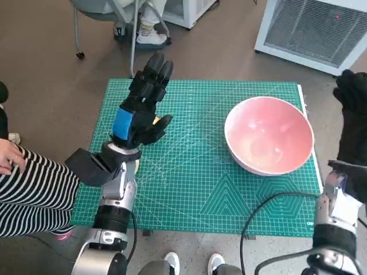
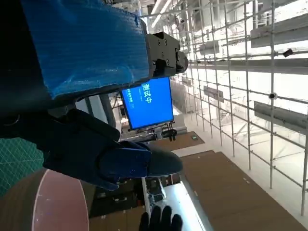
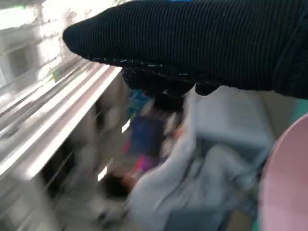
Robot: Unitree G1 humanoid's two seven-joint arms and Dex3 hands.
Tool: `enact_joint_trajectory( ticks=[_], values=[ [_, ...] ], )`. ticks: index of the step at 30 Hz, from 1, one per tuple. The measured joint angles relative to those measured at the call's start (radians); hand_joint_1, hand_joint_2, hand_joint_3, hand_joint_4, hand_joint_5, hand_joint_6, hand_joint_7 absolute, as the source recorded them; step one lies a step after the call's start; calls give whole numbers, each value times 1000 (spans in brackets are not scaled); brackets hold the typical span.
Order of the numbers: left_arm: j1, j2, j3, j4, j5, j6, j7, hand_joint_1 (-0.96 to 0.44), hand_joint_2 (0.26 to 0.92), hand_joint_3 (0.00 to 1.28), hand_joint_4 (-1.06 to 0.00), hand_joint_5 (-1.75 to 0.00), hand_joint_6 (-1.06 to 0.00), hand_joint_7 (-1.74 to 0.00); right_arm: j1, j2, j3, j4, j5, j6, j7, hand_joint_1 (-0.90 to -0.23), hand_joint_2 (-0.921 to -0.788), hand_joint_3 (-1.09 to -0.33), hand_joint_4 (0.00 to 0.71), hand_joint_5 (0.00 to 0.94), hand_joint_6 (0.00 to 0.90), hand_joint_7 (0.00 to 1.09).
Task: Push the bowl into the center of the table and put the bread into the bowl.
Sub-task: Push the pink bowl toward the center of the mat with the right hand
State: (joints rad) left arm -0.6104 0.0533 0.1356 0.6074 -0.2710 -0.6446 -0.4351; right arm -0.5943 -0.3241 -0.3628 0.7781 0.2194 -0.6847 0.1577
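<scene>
Left robot hand [image 1: 140, 112]: black, blue tape across its back, raised above the left part of the table with fingers stretched out toward the far edge and the thumb out to the side. It holds nothing that can be seen. A small yellowish patch shows just beside the thumb; it may be the bread, but too little is visible to say.

Right robot hand [image 1: 352, 114]: black knitted glove, raised at the right edge of the table, just beside the bowl's right rim and apparently not touching it. The head view shows only its back and the right wrist view is blurred, so whether the fingers are spread or curled cannot be told. Nothing is seen in its hold.

Large pink round bowl [image 1: 269, 134]: upright and empty, standing on the right half of the table, close to the right edge and clearly off centre.

Green cutting mat with white grid lines [image 1: 195, 195]: covers the table top and carries the bowl.

Surroundings: a person in striped legwear [image 1: 31, 189] at the left; chair legs and a shoe beyond the far edge; a white slatted appliance [image 1: 312, 28] on the floor at upper right.

Task standing, as judged: neither step is done. The bowl has yet to be pushed leftward to the middle, and the bread has yet to go into it.
</scene>
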Motion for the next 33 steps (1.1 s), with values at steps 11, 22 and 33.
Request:
enact_joint_trajectory(
  ticks=[11, 22, 33],
  values=[
    [-1, 7, 0, 7, 4, -10, 15, -500, 921, 301, -88, -2, -87, -222, -59, -21, -9, 256, -20, 49, -30, -556, -921, -882, 102, 0, 1, 352],
    [-1, 15, 0, 12, 21, -22, 23, -501, 921, 297, -94, -4, -84, -230, -108, 5, -16, 412, -18, 137, -24, -572, -921, -880, 96, 0, 13, 331],
    [-1, 24, 1, 14, 21, -22, 18, -502, 921, 294, -96, -4, -81, -236, -139, 75, -41, 460, 20, 221, 29, -589, -921, -835, 81, 2, 52, 253]
  ],
)
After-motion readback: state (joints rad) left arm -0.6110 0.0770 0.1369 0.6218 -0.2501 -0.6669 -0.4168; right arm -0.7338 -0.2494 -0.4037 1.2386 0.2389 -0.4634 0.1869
